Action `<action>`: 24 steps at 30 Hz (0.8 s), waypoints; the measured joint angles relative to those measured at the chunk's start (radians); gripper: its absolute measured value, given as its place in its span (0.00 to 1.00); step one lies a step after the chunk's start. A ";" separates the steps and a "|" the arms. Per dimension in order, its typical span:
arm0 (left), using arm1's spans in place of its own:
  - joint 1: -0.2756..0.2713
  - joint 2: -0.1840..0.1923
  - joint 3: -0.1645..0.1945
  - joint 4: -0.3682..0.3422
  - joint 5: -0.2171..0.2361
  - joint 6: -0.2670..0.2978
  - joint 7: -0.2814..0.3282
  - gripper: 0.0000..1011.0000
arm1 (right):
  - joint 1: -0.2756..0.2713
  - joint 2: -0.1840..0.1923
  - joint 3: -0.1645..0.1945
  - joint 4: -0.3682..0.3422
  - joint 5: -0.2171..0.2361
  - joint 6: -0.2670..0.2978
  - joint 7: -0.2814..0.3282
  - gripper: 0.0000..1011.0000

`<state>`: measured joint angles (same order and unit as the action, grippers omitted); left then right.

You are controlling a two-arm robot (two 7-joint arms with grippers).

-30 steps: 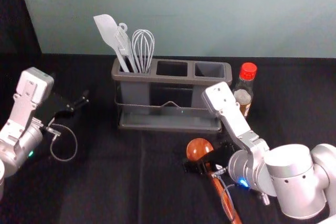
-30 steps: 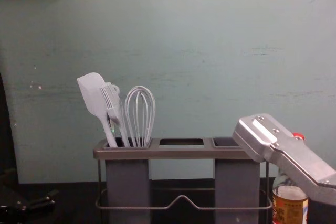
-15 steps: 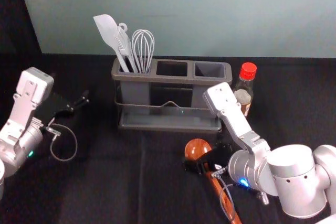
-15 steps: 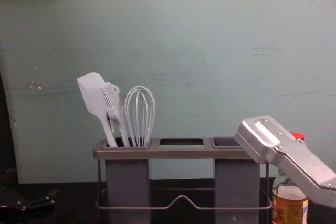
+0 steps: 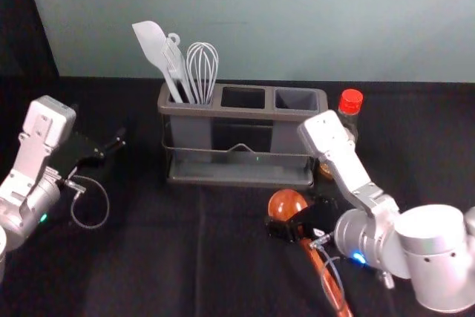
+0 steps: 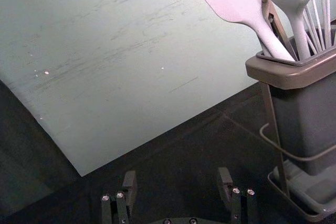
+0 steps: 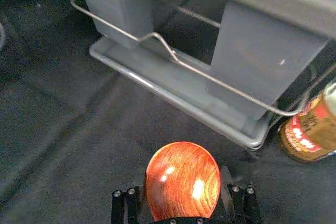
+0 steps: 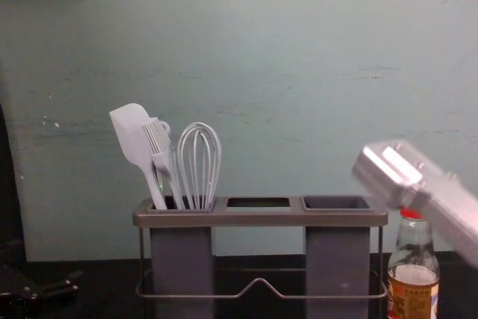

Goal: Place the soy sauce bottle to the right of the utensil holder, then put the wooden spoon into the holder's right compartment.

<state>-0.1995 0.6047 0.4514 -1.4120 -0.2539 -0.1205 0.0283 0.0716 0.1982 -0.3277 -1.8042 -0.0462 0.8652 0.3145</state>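
Pale green wall [image 5: 297, 20] behind; black cloth [image 5: 148, 257] below. Head-view clock throughout.

Left gripper [image 6: 177, 178]: at nine o'clock of the holder [image 5: 241, 110], fingers apart, nothing between them; idle. Spatula [image 5: 152, 44], brush [image 5: 174, 61] and whisk [image 5: 202, 68] stand in the left compartment. Right compartment [image 5: 296, 99] vacant.

Right gripper [image 7: 183, 179]: in front of the holder, the nearer one for this job, fingers closed on the wooden spoon [image 5: 287, 204] by its bowl end. Long axis runs eleven to five, bowl away from robot, handle toward it. Target compartment lies at twelve from the fingers. Judgement: next, lift and swing the handle down over the opening; a low pass could knock the rim.

Soy sauce bottle [image 8: 414, 278]: upright, just beside the holder at three o'clock; first part looks done.

Head view gives the handle's slant; right wrist view gives the bowl's round face and bottle label.
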 joint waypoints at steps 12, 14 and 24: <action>0.000 0.000 0.000 0.000 0.000 0.000 0.000 0.99 | -0.117 0.062 0.096 -0.185 0.062 -0.160 0.079 0.83; 0.000 0.000 0.000 0.000 0.000 0.000 0.000 0.99 | -0.143 0.072 0.123 -0.211 0.087 -0.219 0.087 0.83; 0.000 0.000 0.000 0.000 0.000 0.000 0.000 0.99 | -0.216 0.070 0.204 -0.245 0.171 -0.497 0.095 0.83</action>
<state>-0.1995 0.6047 0.4514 -1.4120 -0.2539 -0.1205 0.0283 -0.1442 0.2685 -0.1234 -2.0491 0.1245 0.3682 0.4098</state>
